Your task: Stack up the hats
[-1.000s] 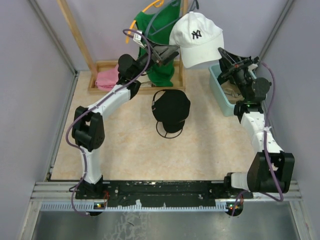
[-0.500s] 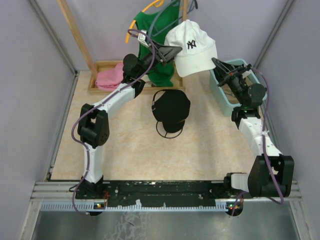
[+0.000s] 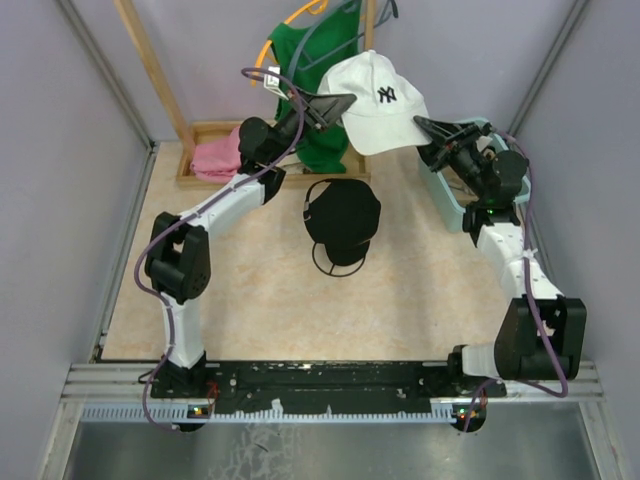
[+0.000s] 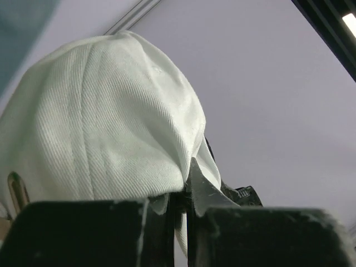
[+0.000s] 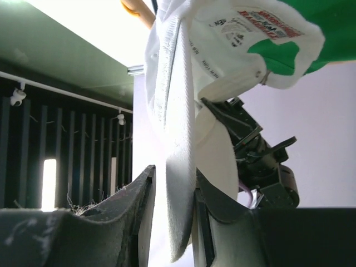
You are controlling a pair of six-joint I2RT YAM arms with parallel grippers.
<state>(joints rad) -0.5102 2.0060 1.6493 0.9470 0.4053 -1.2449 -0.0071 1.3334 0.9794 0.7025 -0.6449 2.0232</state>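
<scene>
Lilac walls closed in your beige bench, and the white cap hung well above it at the far end, stretched between your two arms. Your left gripper was pinched tight on the cap's back edge; its wrist camera showed the fingers pressed together with a fold of white fabric caught between them, while the crown filled much of the left half of that view and left the lilac wall showing on the right. Your right gripper had the brim between its jaws, but they stood a little apart, with a sliver of light between one finger and the brim, so it looked loosened rather than clamped. Whether the other finger pressed the brim you could not tell. On the middle of the bench lay a black cap, directly below and nearer than the white one; from above, you could not make out whether it was one cap or several stacked. Behind the white cap hung the green shirt, partly covered by it, with its orange hanger cut off at the frame's top. A pink cloth lay in the wooden tray, and your right arm hid most of the teal bin and whatever it held.
</scene>
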